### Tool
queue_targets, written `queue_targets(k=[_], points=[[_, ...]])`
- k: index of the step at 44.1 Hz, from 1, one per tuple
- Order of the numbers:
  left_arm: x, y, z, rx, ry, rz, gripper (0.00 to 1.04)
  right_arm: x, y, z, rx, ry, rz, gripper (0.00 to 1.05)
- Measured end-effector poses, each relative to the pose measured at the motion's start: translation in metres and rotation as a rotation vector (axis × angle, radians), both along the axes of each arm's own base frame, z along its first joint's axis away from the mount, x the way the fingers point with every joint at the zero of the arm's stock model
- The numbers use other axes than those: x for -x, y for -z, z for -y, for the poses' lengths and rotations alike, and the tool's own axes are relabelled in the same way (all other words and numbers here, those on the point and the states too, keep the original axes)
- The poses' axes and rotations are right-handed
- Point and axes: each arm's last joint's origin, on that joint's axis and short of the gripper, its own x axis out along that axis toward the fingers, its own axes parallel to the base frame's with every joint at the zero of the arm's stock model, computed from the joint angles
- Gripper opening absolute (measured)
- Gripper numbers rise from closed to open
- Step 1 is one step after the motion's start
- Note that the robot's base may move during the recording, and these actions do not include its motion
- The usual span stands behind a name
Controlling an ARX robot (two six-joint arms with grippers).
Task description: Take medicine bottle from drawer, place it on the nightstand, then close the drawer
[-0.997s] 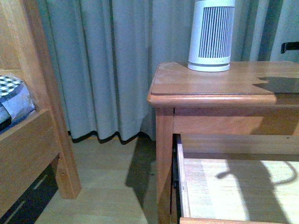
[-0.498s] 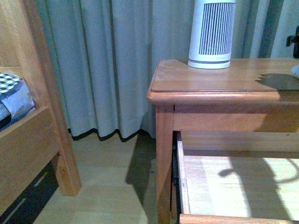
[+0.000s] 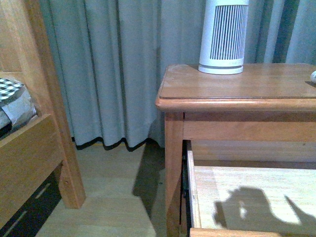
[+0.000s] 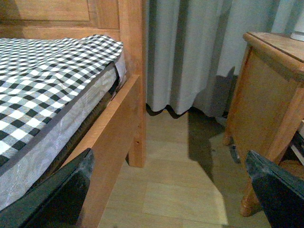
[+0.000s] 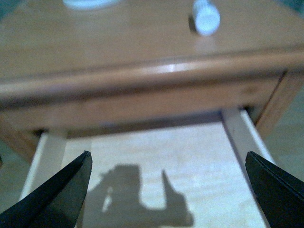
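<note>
The medicine bottle [image 5: 206, 18] now lies on the nightstand [image 3: 232, 85] top, released. The right gripper [image 5: 168, 183], jaws spread and empty, has pulled back over the open drawer [image 5: 156, 161]; only closing remains.

grey curtains [image 3: 113, 74] — pale wood floor [image 3: 113, 197] — wooden bed frame [image 3: 44, 148], checked bedding [image 4: 42, 80]

Right pincer [image 5: 167, 183] spread wide over the pulled-out drawer [image 5: 156, 161], its shadow on the pale bottom inside. Medicine bottle [image 5: 206, 18] lies on the nightstand [image 5: 123, 42] top, kinda blurry.
</note>
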Motion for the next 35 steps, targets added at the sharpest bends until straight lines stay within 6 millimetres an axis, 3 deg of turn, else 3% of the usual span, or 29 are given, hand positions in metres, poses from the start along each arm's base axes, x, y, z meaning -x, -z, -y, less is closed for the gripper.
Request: queue_targets(k=[6, 17, 27, 35], points=[[0.0, 0.0, 0.0, 0.0, 0.0, 0.0, 0.98, 0.031, 0.046, -0.009, -0.01, -0.029, -0.12, 0.98], [0.0, 0.0, 0.0, 0.0, 0.0, 0.0, 0.98, 0.05, 0.076, -0.012, -0.031, 0.002, -0.193, 0.98], [0.0, 0.0, 0.0, 0.0, 0.0, 0.0, 0.98, 0.036, 0.096, -0.004, -0.053, 0.048, -0.242, 0.98], [0.0, 0.0, 0.0, 0.0, 0.0, 0.0, 0.98, 0.007, 0.113, 0.002, -0.053, 0.099, -0.28, 0.98]])
